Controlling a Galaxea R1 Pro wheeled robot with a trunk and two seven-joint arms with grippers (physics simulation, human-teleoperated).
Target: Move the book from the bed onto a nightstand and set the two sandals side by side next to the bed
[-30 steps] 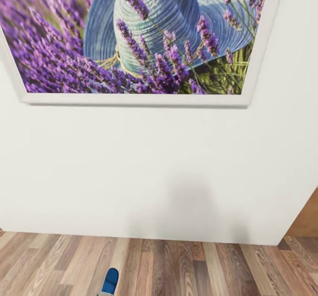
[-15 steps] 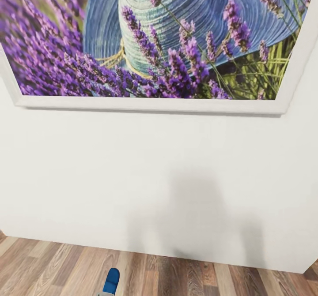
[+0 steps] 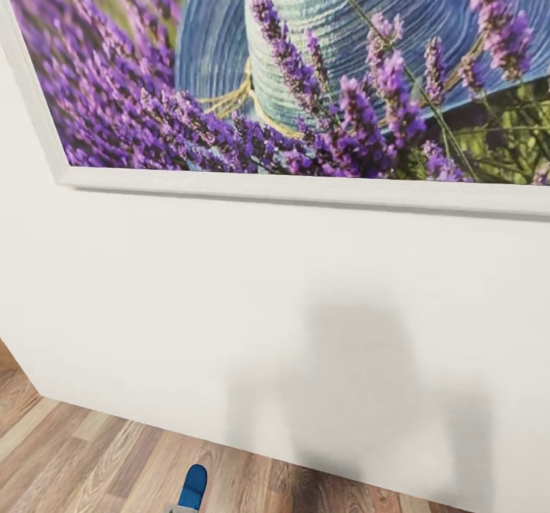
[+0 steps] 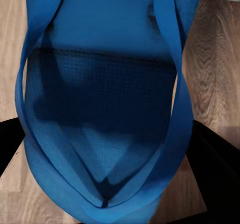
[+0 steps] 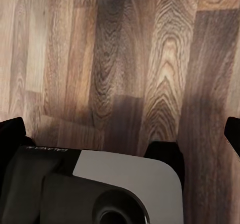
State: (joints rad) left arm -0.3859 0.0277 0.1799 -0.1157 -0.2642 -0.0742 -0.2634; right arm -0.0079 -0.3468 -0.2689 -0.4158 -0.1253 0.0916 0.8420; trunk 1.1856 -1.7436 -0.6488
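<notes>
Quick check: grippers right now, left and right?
Left gripper: shut on the blue sandal, seen in the left wrist view.
Right gripper: open, holding nothing, above the wood floor.

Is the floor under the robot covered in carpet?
No, the right wrist view shows a floor of brown wood planks with clear grain, not carpet.

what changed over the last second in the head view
The camera moved, not the things: the wall and framed lavender painting now show nearer and slid rightward, the floor strip shrinking. Unchanged: the blue sandal sits in the left gripper, its tip at the head view's lower edge.
</notes>
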